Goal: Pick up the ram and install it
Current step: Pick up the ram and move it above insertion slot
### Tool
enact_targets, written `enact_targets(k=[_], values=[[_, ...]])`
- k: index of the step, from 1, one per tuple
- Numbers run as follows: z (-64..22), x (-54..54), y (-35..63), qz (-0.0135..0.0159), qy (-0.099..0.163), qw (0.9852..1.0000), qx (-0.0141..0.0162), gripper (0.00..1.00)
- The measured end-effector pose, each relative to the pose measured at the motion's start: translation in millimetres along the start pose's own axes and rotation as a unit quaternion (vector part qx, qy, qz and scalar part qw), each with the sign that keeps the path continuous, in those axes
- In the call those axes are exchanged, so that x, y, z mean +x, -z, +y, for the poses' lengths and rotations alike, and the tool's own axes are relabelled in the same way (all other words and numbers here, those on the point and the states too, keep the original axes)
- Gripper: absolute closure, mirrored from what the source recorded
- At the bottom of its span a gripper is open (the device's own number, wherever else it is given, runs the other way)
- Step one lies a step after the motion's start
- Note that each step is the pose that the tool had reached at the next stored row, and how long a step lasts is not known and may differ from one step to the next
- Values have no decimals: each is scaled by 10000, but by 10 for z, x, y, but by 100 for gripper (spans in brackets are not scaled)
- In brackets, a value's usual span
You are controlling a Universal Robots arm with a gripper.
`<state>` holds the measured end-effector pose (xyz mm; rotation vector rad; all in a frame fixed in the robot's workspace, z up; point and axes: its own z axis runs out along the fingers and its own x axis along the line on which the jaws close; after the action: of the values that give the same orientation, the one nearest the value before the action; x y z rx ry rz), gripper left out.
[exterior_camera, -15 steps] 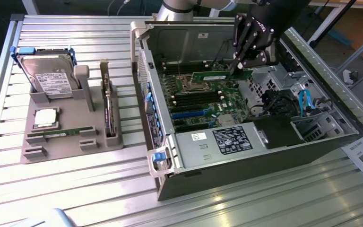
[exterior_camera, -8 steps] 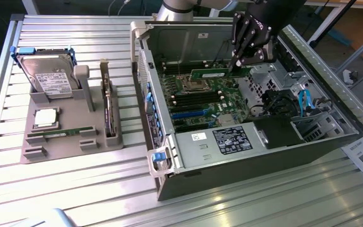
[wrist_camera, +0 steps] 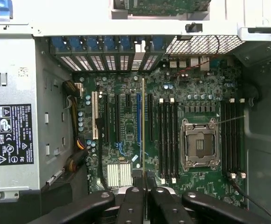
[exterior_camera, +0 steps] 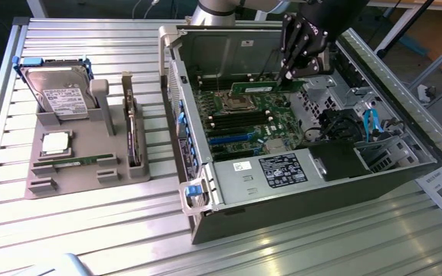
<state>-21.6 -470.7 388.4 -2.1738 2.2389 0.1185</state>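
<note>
The end effector (exterior_camera: 292,73) is closed on one ram (exterior_camera: 253,87), pinching the green stick at one end. The stick is held level and on edge inside the open computer case (exterior_camera: 282,207), over the motherboard (exterior_camera: 244,118) close to the single processor socket (exterior_camera: 235,102). I cannot tell whether its lower edge touches the board. In the wrist view the stick shows as a thin line running out from between the fingers.

To the exterior view's left, one grey holder (exterior_camera: 75,184) carries one hard drive (exterior_camera: 60,89), one silver processor chip (exterior_camera: 55,142), one upright expansion card (exterior_camera: 134,135) and one more green stick (exterior_camera: 71,163).

The power supply (exterior_camera: 282,169) bears a black label, and the hard drive a white one. The print on both is too small to read.

The case walls rise on every side of the board, with the far wall just beyond the stick. A strip of bare slatted tabletop (exterior_camera: 90,230) lies between holder and case.
</note>
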Motion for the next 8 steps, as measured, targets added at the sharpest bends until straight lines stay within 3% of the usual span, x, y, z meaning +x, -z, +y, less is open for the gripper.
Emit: enact_targets(k=[8], values=[[2,-94,-21,-9,-2,10000,6,88]])
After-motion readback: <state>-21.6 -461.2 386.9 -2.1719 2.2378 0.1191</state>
